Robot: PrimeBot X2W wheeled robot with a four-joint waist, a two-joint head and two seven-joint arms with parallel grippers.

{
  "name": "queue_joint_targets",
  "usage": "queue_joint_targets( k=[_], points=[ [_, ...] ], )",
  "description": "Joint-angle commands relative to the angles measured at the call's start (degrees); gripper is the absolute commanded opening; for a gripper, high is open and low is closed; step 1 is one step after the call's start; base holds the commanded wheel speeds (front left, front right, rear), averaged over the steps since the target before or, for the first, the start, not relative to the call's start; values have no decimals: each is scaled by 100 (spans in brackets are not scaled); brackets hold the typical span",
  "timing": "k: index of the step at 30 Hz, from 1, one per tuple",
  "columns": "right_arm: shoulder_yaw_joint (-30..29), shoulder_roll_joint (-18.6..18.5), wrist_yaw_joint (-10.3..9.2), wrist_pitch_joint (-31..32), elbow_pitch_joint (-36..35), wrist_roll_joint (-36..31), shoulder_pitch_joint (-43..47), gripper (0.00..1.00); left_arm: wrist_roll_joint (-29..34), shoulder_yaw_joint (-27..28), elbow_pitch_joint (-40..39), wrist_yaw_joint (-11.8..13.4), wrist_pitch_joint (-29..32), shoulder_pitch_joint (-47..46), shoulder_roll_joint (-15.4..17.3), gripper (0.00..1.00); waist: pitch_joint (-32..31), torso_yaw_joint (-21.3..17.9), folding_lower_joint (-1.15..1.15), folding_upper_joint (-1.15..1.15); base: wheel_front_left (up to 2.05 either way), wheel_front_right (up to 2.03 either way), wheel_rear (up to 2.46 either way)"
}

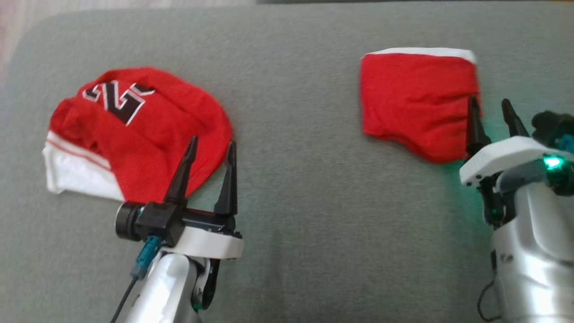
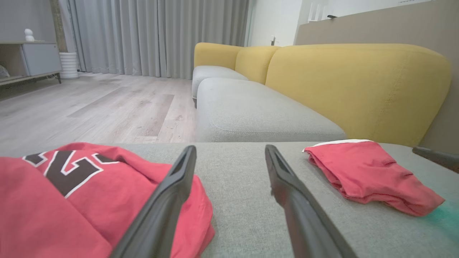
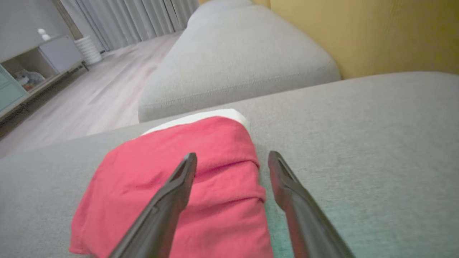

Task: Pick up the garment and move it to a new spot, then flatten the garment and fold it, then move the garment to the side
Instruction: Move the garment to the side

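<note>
Head view: left claw (image 1: 213, 141) spread; right claw (image 1: 489, 100) spread, partly covering folded garment (image 1: 412, 98) edge.

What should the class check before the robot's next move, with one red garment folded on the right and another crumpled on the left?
1. The right gripper is open and empty: ok.
2. The left gripper is open and empty: ok.
3. The folded garment lies on the grey cushion, apart from the other: ok.
4. The crumpled garment is flattened: not ok, it is bunched.
5. The right gripper is clear of the folded garment's edge: not ok, it is over the edge.
</note>
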Motion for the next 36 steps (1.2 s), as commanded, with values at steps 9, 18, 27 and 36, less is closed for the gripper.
queue_joint_targets(
  k=[9,18,27,36],
  points=[
    [-781,3,-4,191,1230,-691,-1035,100,-83,43,-128,1,-31,-311,33,100,370,500,-1,0,0,0,0],
    [-1137,-10,-4,303,2052,-1401,-1282,40,-108,77,-159,30,-31,-313,33,100,379,606,-1,0,0,0,0],
    [-466,-307,-4,-100,2308,-1941,-1484,0,-120,132,-144,60,-31,-180,33,100,33,340,-1,0,0,0,0],
    [965,-1468,-4,-115,2288,-1997,-1517,0,-54,305,-235,40,-31,-69,33,100,-69,80,-1,0,0,0,0]
  ],
)
